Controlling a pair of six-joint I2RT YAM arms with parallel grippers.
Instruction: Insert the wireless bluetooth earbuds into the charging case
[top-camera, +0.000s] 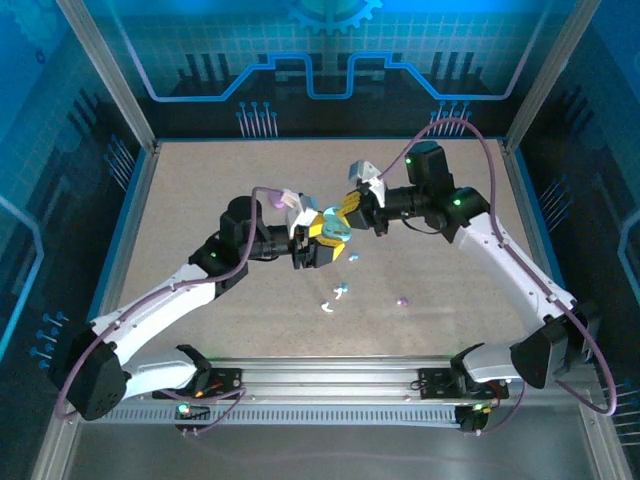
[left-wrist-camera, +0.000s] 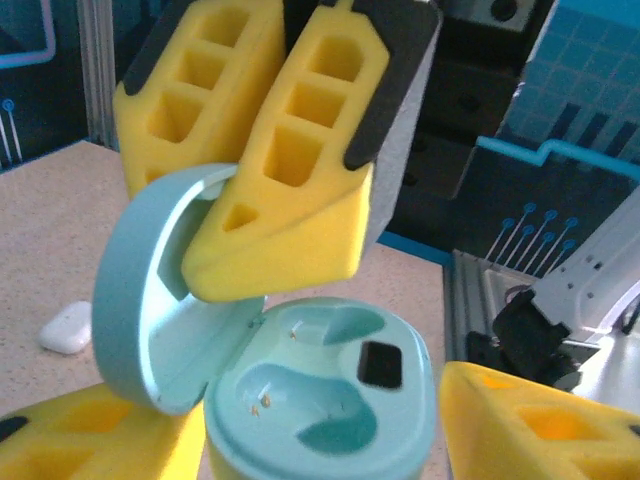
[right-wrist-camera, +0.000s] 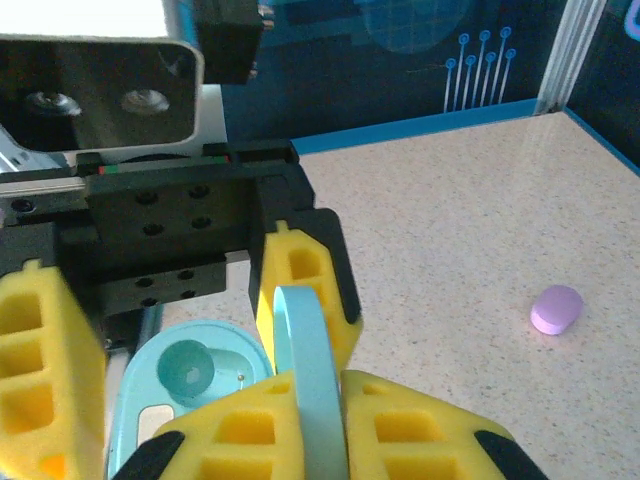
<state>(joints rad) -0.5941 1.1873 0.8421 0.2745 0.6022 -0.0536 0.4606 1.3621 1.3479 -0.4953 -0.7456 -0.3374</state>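
The left gripper (top-camera: 322, 248), just beyond the loose earbuds (top-camera: 340, 291) on the near table (top-camera: 200, 200), flanks the light-blue charging case (left-wrist-camera: 320, 400); whether it clamps, I cannot tell. Farther, the right gripper (top-camera: 343, 220) pinches the lid (left-wrist-camera: 140, 300) open. Both wells (left-wrist-camera: 300, 405) are empty: no earbud is in yet

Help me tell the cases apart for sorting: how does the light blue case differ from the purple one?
The light blue case is open, lid up; the purple case is shut. The light blue case is held up, the right pincer shut on its lid; the purple case lies on the table. Both are rounded pebbles.
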